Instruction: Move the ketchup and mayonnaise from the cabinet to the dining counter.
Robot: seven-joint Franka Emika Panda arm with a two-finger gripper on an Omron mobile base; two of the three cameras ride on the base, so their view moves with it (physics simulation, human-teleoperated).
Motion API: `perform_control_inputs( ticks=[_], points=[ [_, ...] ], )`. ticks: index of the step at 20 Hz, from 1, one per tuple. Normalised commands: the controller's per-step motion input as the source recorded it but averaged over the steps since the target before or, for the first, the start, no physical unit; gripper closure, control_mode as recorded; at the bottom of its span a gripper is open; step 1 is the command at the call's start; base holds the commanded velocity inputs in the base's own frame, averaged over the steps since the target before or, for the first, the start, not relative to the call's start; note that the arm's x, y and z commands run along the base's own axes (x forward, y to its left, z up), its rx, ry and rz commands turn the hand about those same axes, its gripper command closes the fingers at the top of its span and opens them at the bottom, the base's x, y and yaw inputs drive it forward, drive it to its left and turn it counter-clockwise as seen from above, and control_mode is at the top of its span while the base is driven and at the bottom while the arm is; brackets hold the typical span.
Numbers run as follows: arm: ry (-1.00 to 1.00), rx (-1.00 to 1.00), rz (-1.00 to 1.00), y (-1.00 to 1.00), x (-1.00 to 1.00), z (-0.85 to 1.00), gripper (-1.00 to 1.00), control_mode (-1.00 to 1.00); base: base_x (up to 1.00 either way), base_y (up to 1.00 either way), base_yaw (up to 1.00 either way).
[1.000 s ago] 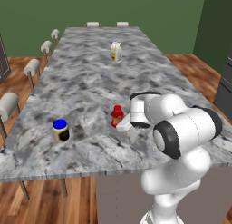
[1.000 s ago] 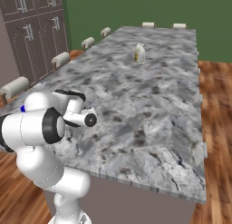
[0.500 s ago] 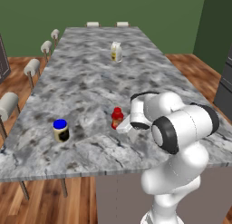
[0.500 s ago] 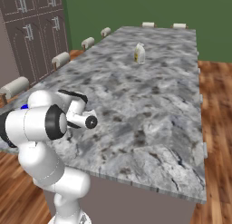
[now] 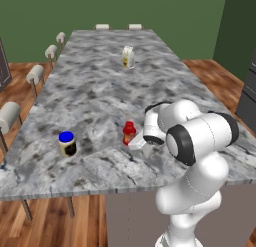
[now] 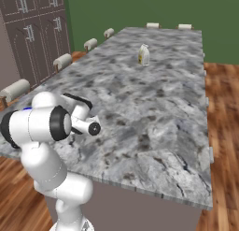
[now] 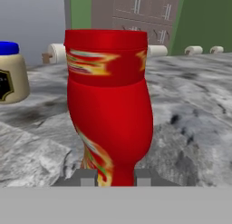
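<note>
Left base view, centre of the frame: your gripper (image 5: 136, 142) sits low over the dining counter (image 5: 100, 86), its jaws drawn narrow around the base of the ketchup (image 5: 129, 132). The red bottle is held upright just above the stone, just left of the white wrist.

Left of the ketchup in the same frame, well apart from it, you see the mayonnaise (image 5: 67, 143) standing upright near the counter's near edge, blue lid on top. A small cream carton (image 5: 128, 57) stands far up the counter, in the upper middle of the frame. Round-cushioned stools (image 5: 36, 72) line the counter's left side.

Right base view: the arm fills the lower left of the frame and hides the ketchup from you; a sliver of blue shows at the arm's left edge. The carton (image 6: 144, 54) appears in the upper middle, and the counter (image 6: 154, 104) runs from lower left to upper right. Dark panelled cupboard doors (image 6: 32, 33) occupy the upper left.

Hand view: the ketchup (image 7: 108, 105) takes the centre of the frame, its lower end set between the two grey finger pads (image 7: 86, 177) at the bottom. The mayonnaise (image 7: 11, 73) shows at the left edge, standing on the counter (image 7: 190, 109) behind the bottle. Stools (image 7: 59, 53) and panelled doors (image 7: 140, 14) lie along the top.
</note>
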Motion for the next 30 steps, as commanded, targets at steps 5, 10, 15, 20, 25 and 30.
perform_control_inputs(
  ticks=[5, 10, 15, 20, 25, 30],
  points=[
    [0.00, 0.00, 0.00, 0.00, 0.00, -0.10, 1.00, -1.00, 0.00, 0.00, 0.00],
    [0.00, 0.00, 0.00, 0.00, 0.00, -0.06, 1.00, -1.00, 0.00, 0.00, 0.00],
    [0.00, 0.00, 0.00, 0.00, 0.00, -0.03, 1.00, -1.00, 0.00, 0.00, 0.00],
    [0.00, 0.00, 0.00, 0.00, 0.00, -0.03, 1.00, -1.00, 0.00, 0.00, 0.00],
    [0.00, 0.00, 0.00, 0.00, 0.00, -0.03, -1.00, -1.00, 0.00, 0.00, 0.00],
    [-0.03, 0.00, 0.01, 0.00, 0.00, 0.00, -1.00, -1.00, 0.00, 0.00, 0.00]
  ],
)
